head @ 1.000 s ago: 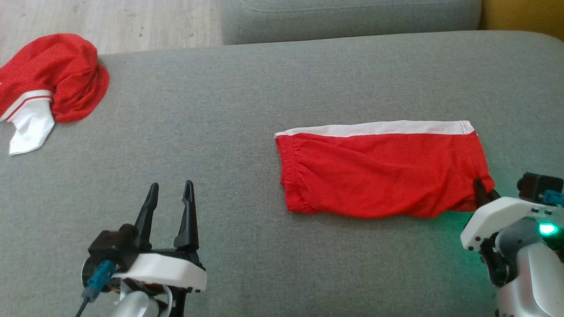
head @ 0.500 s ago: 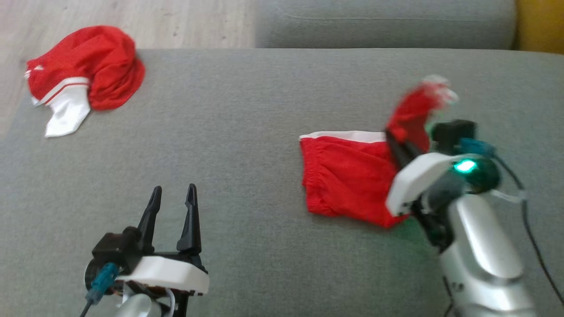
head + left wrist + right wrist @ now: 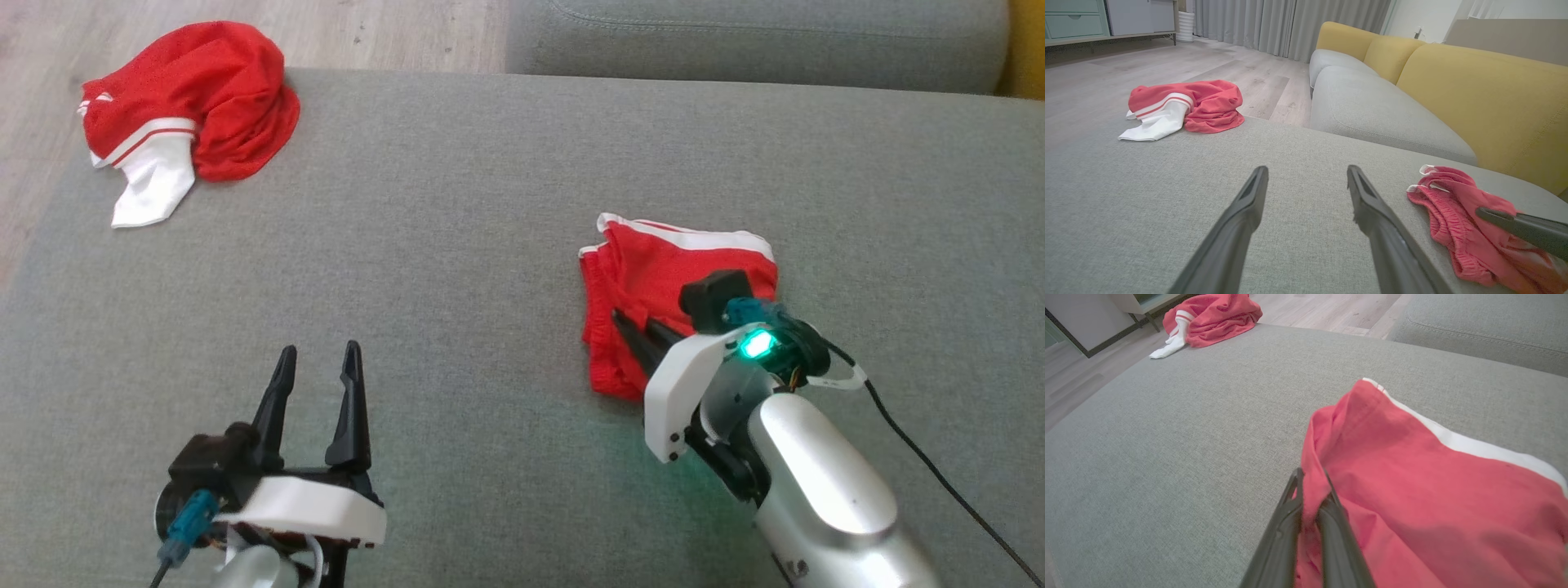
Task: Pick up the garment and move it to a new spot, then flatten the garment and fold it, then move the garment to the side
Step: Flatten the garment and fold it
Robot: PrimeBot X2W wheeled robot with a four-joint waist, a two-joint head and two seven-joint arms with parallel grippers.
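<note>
Grey cushion [image 3: 457, 269] spans most of the head view. A second cushion [image 3: 735, 41] butts against its far edge, with a yellow backrest [image 3: 1474, 94] behind that. Wood floor [image 3: 367, 33] shows past the far-left corner.

Garment [image 3: 653, 261]: red shorts with a white stripe, right of centre on the grey cushion. It is doubled over on itself in loose layers, not flat, with the stripe along its far edge.

Crumpled red-and-white cloth [image 3: 204, 114] sits on the far-left corner of the cushion, well apart from the garment.

Right gripper [image 3: 633, 322] is over the garment's near-left part. Its fingers [image 3: 1331, 522] are pressed together, pinching a ridge of red fabric that stands up between them.

Left gripper [image 3: 318, 351] is at the lower left above bare cushion, well apart from the garment. Its fingers [image 3: 1241, 216] are spread with nothing between them.
</note>
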